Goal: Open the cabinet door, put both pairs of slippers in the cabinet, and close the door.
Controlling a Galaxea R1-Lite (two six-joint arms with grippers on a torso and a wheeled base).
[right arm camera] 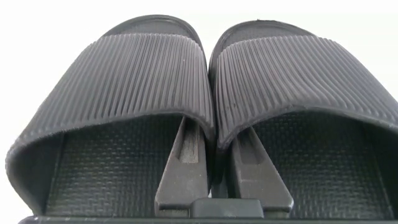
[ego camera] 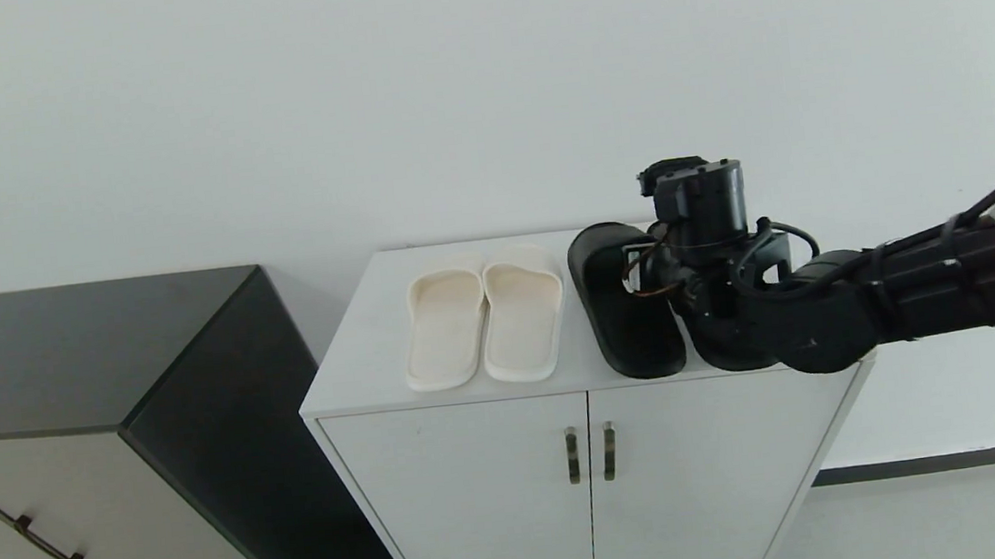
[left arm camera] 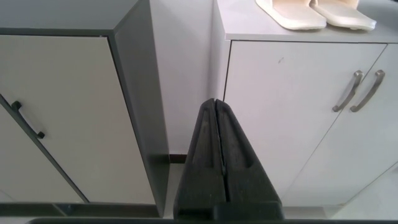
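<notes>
The right gripper (right arm camera: 212, 146) has its two fingers (right arm camera: 182, 168) drawn nearly together, one pushed under the ribbed strap of each of the black slippers (ego camera: 625, 322). The adjoining inner strap sides of the pair are pinched between the fingers. The slippers' open heel ends face the gripper and their open toes point away from it. Both soles are held just above the top of the white cabinet (ego camera: 367, 347), directly under the gripper. Just beside the gripper on its left, on the same top, lie the cream slippers (ego camera: 483, 322). They sit side by side and touching each other, near the black pair but apart from it. Below the gripper and nearer the robot, the cabinet's two doors (ego camera: 481, 491) are closed, and their handles (ego camera: 572, 455) stand upright either side of the middle seam. Beyond the gripper is the plain pale wall (ego camera: 443, 93). The left gripper (left arm camera: 215, 106) hangs low with its fingers pressed flat together and nothing between them. Ahead of its tip is the narrow gap between the dark cabinet (left arm camera: 74, 87) and the white one. The closed doors stand ahead to its right, and the cream slippers lie higher and farther off.
</notes>
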